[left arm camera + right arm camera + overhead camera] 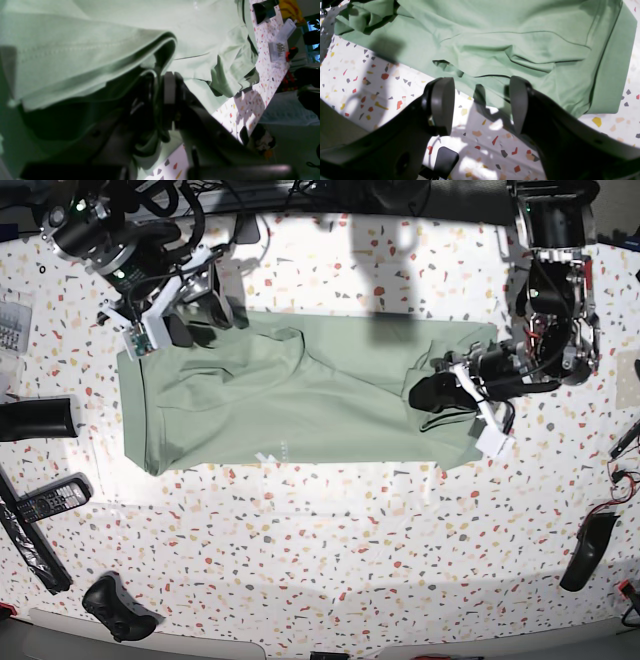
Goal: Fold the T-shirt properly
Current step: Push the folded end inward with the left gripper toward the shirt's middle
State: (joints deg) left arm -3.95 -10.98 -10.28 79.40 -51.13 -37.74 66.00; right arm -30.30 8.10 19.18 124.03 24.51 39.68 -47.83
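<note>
The big green T-shirt (300, 410) is the thing to look from. It lies spread out in the middle of the speckled table (330, 560), with folds and bumps in it.

At the front of the table, well away from the shirt, sits a black game controller (118, 608). A little closer to the shirt, off past its end, lies a remote control (48, 492), and next to that end lies a black tube (38, 419). Past the shirt's other end lies a dark computer mouse (584, 551).

At that other end, the left gripper (440, 392) sits on the shirt. Its jaws are pinched tight on a bunch of the green cloth, seen up close in the left wrist view (160, 100).

At the shirt's far corner is the right gripper (205, 305). Its jaws stand wide apart and hold nothing. In the right wrist view (480, 102) they hang well above the shirt's edge and the bare table.
</note>
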